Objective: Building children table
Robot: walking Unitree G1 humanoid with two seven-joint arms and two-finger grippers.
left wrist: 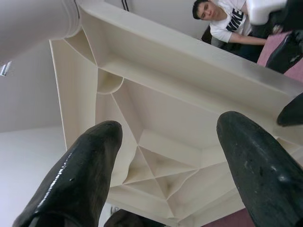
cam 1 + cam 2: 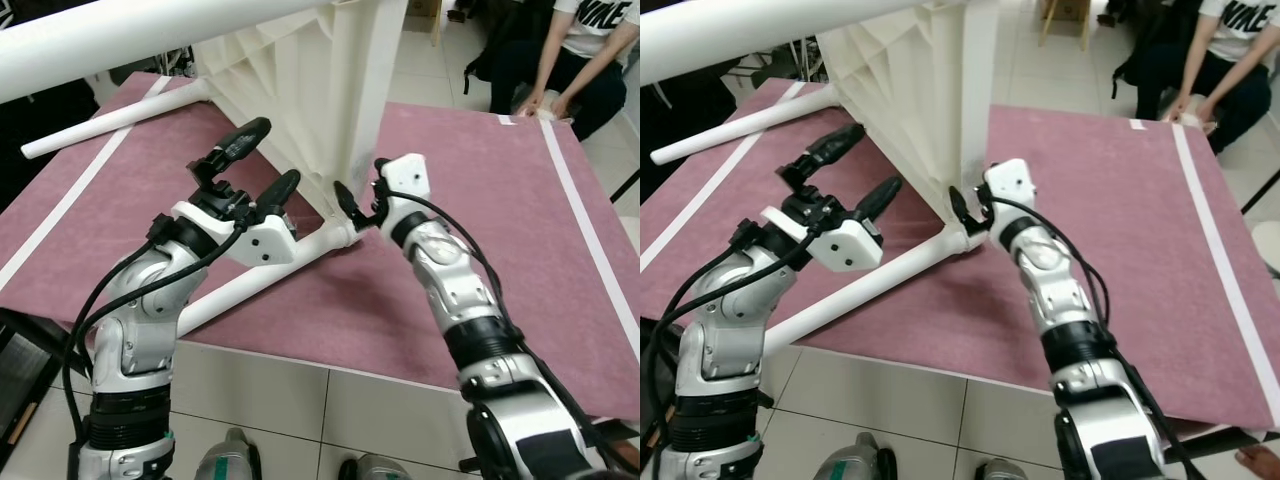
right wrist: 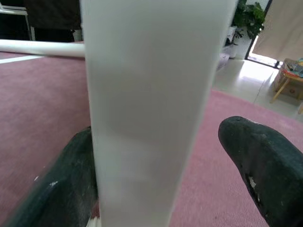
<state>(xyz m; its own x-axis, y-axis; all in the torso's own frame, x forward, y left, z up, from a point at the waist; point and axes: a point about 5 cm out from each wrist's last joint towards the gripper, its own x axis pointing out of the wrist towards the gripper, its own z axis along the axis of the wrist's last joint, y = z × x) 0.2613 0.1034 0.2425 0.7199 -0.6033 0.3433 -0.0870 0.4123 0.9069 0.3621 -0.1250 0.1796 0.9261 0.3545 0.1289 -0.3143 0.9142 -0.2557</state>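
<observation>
A white plastic table top [image 2: 300, 70] stands on edge on the maroon mat [image 2: 520, 250], its ribbed underside [image 1: 156, 123] facing my left arm. One white leg [image 2: 240, 285] runs from its lower corner toward the mat's near edge. A second leg [image 2: 110, 120] lies at the back left, and a third [image 2: 130, 35] crosses overhead. My left gripper [image 2: 275, 153] is open and empty just short of the underside. My right gripper [image 2: 362, 185] is open astride the top's side edge [image 3: 147, 109] near the lower corner, one finger against it and the other finger [image 3: 260, 161] apart.
A person [image 2: 580, 50] sits beyond the mat's far right corner, hands near its edge. White tape [image 2: 590, 240] borders the mat. The near edge drops to tiled floor [image 2: 330, 410], where my feet are. A dark object [image 2: 20, 370] lies at the lower left.
</observation>
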